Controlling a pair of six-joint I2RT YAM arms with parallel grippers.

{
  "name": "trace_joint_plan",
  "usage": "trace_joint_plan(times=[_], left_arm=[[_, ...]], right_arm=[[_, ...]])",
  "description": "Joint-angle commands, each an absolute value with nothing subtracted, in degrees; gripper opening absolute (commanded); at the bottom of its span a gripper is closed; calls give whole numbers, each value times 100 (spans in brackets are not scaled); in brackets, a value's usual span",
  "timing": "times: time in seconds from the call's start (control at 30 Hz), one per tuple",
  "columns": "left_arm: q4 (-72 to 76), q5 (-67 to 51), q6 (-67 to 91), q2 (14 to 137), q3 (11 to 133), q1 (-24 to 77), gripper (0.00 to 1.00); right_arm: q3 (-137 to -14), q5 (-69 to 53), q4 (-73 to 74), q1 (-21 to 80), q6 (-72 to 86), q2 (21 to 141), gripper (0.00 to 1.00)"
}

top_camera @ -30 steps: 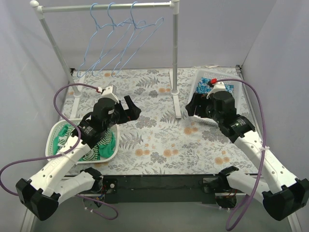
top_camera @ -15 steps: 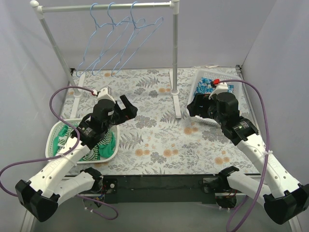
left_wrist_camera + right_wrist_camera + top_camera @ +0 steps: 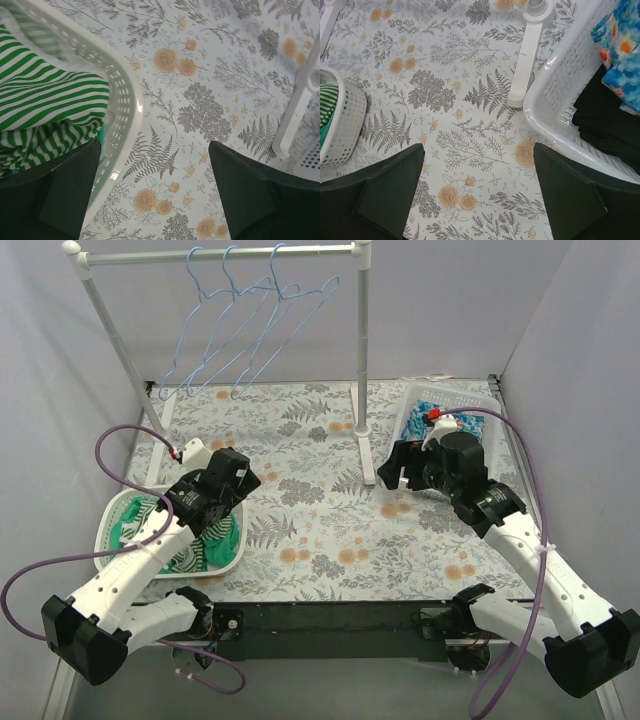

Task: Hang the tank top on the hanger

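The green-and-white striped tank top lies in a white plastic basket by the left edge. Both the left gripper and the right gripper have jaws apart.

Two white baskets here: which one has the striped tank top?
The left basket: the green-and-white tank top lies in it. The right basket holds blue flowered cloth.

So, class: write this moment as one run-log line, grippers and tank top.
left gripper: open, over basket rim | right gripper: open, empty | tank top: in basket | hanger: on rail, bare
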State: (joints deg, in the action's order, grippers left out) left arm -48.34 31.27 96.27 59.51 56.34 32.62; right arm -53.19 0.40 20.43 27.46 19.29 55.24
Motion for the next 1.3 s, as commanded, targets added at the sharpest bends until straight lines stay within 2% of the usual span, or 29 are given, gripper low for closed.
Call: trace_joint_plan(times=[0.0,0.23,0.33,0.37,0.47,0.5,0.57,0.6,0.7,0.93,1.27], left_arm=[[-5642,4007,10326,5714,5591,3068,87],[-5362,4113,10556,5651,4870,2593,80],[-4923,3991,10547,5730,4554,2452,72],[-4844,3982,10599,5826,4509,2435,63],[-4825,4095,10687,5871,4456,2426,45],[-4895,4139,10696,5828,4517,2417,32],[-5131,4297,10670,5696,4771,2417,23],[-5194,4367,10583,5513,4859,2408,14],[-5458,4596,10329,5100,5325,2408,0],[-5897,5027,9801,4580,6678,2391,0],[-4247,4623,7569,4245,8454,2391,0]], right_arm=[[-5186,-378,1688,2769,1907,5616,99],[-5054,-562,1591,2760,1960,5713,99],[-5054,-641,1573,2769,1951,5792,99],[-5062,-685,1573,2769,1942,5809,99],[-5062,-738,1582,2769,1934,5827,98],[-5062,-747,1582,2760,1934,5810,98],[-5045,-747,1582,2768,1942,5775,98],[-5045,-738,1582,2769,1951,5740,98],[-5045,-729,1582,2769,1960,5687,98],[-5211,-756,1600,2769,2030,5669,98],[-5651,-835,1608,2769,2127,5809,98]])
